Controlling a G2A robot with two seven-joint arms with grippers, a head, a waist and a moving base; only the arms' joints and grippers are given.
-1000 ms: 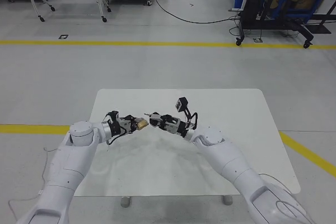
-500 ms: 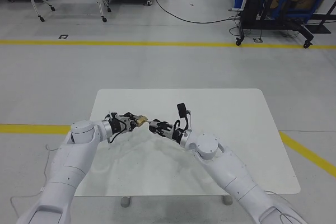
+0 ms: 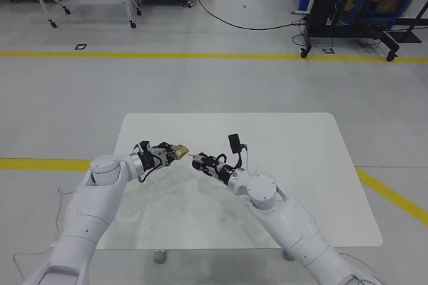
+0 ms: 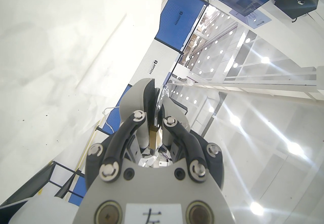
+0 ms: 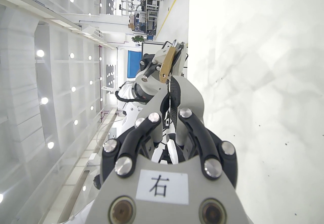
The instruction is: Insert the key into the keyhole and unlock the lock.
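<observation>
1. The brass lock (image 5: 167, 64) looks small, dense and rigid, with smooth faces that could slip (a judgement); best gripped across its flat sides.
2. It is held in mid-air above the table (image 3: 299, 142).
3. The key (image 5: 168, 90) looks thin and stiff, its tip at the lock's keyhole end; whether it has entered, I cannot tell.
4. The left gripper (image 4: 155, 94) is clamped on the lock, and the right gripper (image 5: 172, 83) is pinched tight on the key.
</observation>
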